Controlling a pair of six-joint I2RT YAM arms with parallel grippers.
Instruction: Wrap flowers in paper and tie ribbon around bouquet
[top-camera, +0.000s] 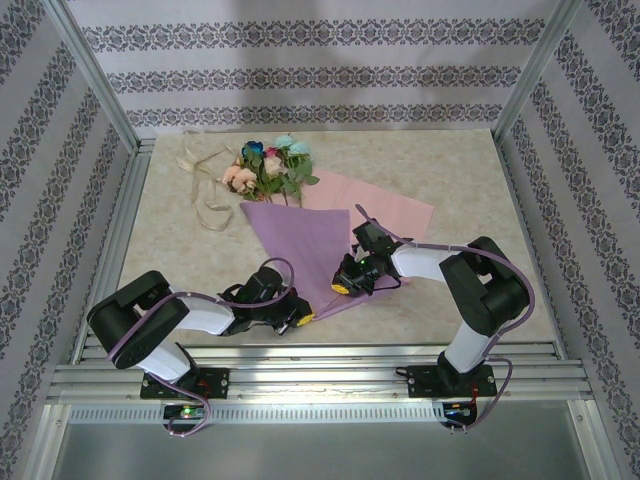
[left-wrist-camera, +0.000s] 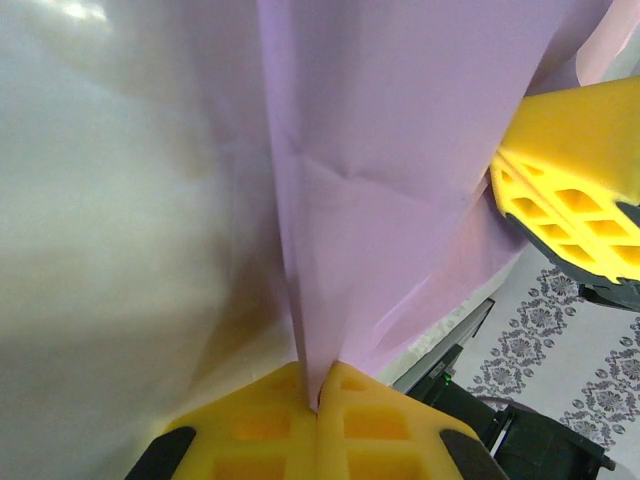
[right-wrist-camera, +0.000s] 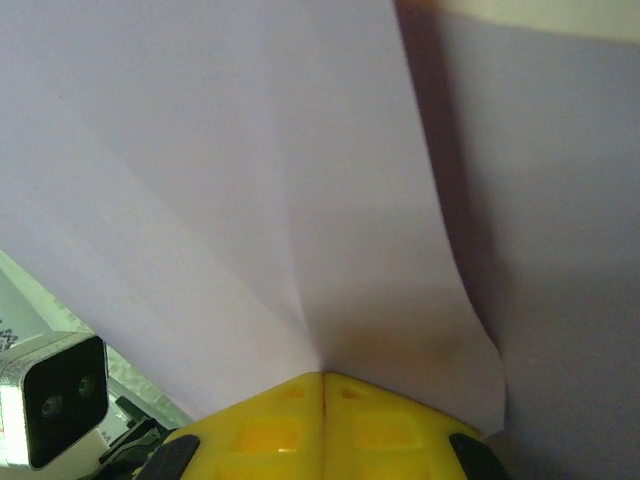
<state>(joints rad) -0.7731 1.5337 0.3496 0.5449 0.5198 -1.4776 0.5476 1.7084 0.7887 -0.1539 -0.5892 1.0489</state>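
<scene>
Pinching paper: left end effector; right end effector.

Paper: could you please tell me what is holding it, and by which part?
Both hands: the left hand pinches the paper at its near corner, the right hand at its right edge.

From above and behind the arm bases, we look down on the whole table, facing the far patterned wall. Each wrist camera sits just behind its own fingers, very close to the paper, with the left gripper or right gripper at the bottom edge. All three views share the sheet's near end.
</scene>
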